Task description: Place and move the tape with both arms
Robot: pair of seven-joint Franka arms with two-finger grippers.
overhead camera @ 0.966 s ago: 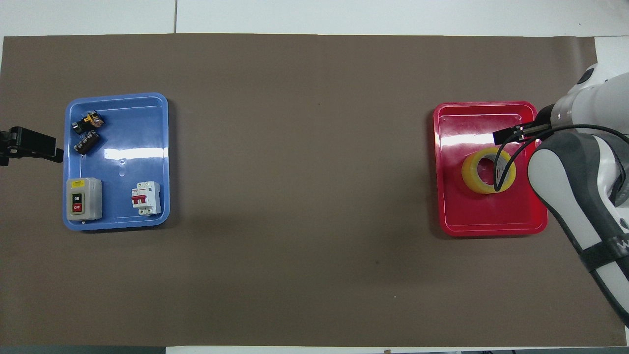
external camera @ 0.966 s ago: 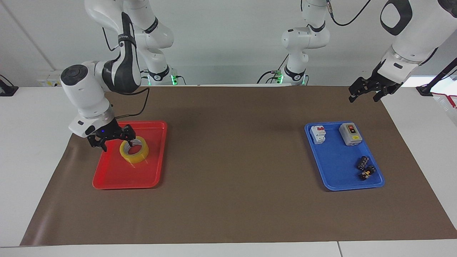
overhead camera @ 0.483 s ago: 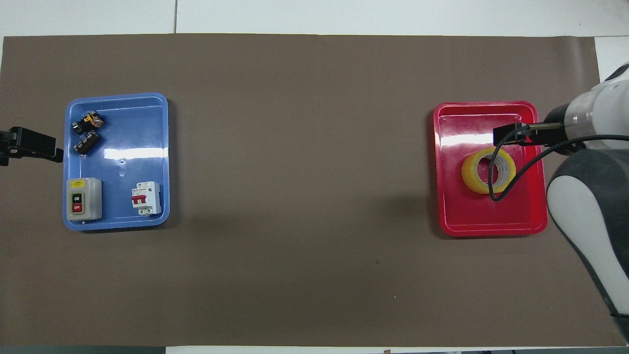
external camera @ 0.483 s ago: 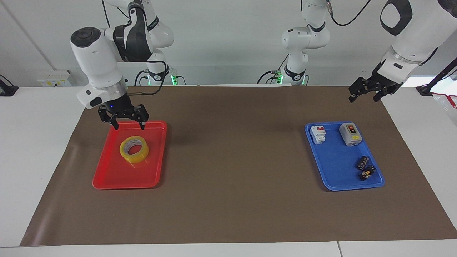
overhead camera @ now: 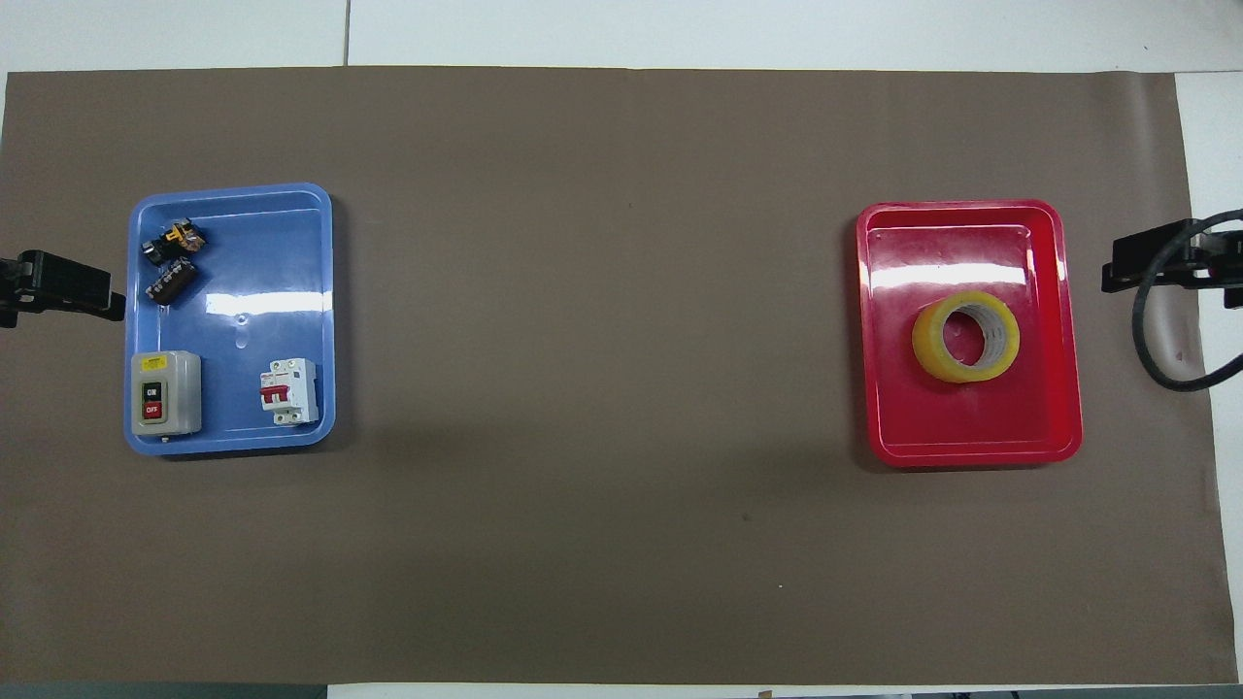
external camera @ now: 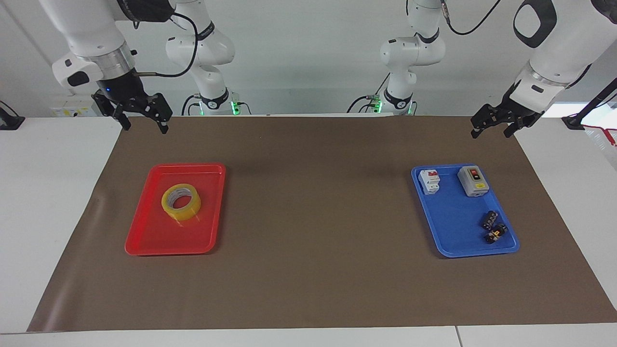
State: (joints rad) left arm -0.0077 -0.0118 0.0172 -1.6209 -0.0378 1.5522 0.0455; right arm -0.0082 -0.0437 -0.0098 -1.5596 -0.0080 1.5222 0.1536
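Observation:
The tape (external camera: 183, 213) lies flat in the red tray (external camera: 164, 236) at the right arm's end of the table, with nothing touching it. It also shows in the overhead view (overhead camera: 930, 354) in the red tray (overhead camera: 971, 417). My right gripper (external camera: 144, 127) is open and empty, raised over the brown mat's edge beside the tray; the overhead view shows it (overhead camera: 1117, 272) clear of the tray. My left gripper (external camera: 490, 132) is open and empty, and waits raised over the mat's edge at the left arm's end (overhead camera: 107, 296).
A blue tray (external camera: 458, 226) (overhead camera: 243, 272) at the left arm's end holds a grey switch box (external camera: 473, 181), a white circuit breaker (external camera: 429, 181) and small black parts (external camera: 492, 226). A brown mat (external camera: 313, 217) covers the table.
My right gripper rose from above the red tray and drew back toward the robots and the table's end. The tape stayed in place. The left arm has not moved.

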